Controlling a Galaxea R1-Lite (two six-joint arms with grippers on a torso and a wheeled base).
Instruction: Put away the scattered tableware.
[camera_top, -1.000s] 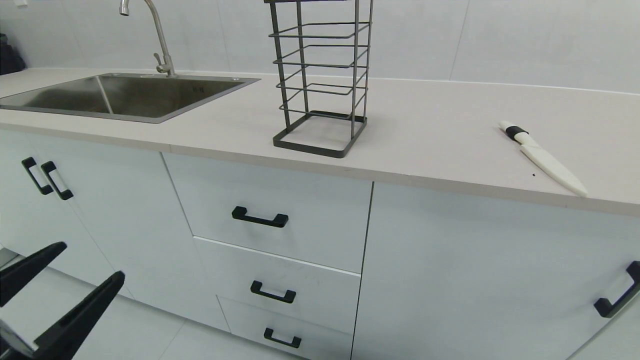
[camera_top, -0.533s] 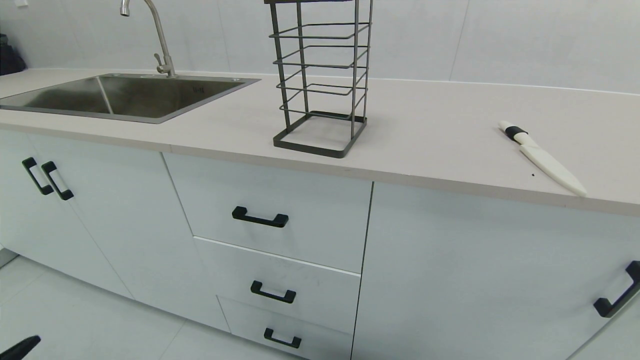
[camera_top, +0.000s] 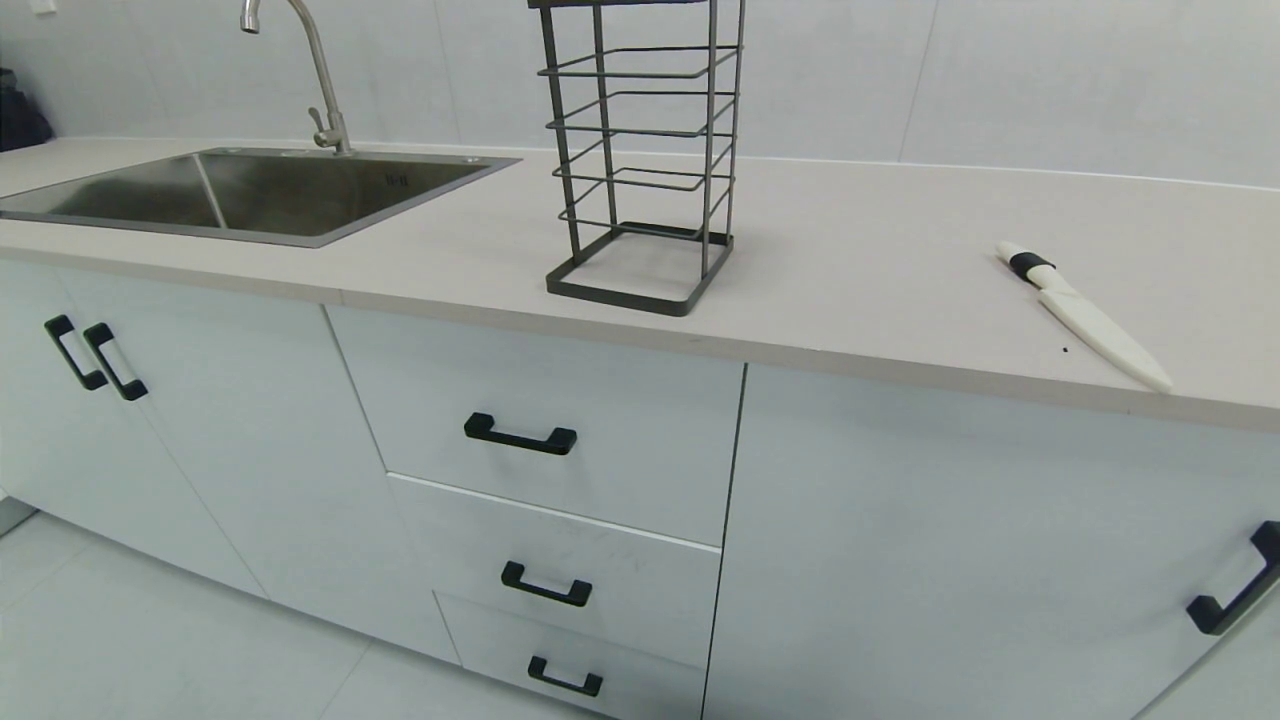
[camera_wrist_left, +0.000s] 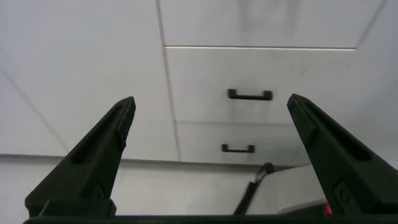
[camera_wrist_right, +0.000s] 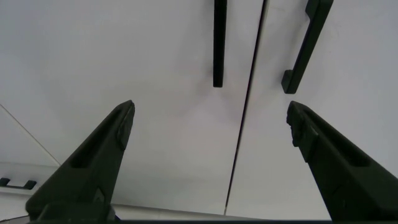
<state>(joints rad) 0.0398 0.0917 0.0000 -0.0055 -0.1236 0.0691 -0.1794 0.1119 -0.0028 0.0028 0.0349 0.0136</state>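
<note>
A white knife (camera_top: 1086, 316) with a black band on its handle lies on the counter (camera_top: 860, 270) at the far right, close to the front edge. A black wire rack (camera_top: 645, 150) stands upright mid-counter. My left gripper (camera_wrist_left: 211, 109) is open, low down, facing the white drawer fronts (camera_wrist_left: 249, 81). My right gripper (camera_wrist_right: 211, 115) is open too, facing white cabinet doors with black handles (camera_wrist_right: 219, 43). Nothing sits between either pair of fingers.
A steel sink (camera_top: 250, 190) with a tap (camera_top: 310, 70) is set into the counter at the left. Below are three drawers with black handles (camera_top: 520, 437) and cabinet doors on both sides. A dark cable (camera_wrist_left: 252, 190) lies on the floor.
The left gripper's black fingers, seen at the head view's lower left a second ago, have dropped out of that view. Knife and rack have not moved.
</note>
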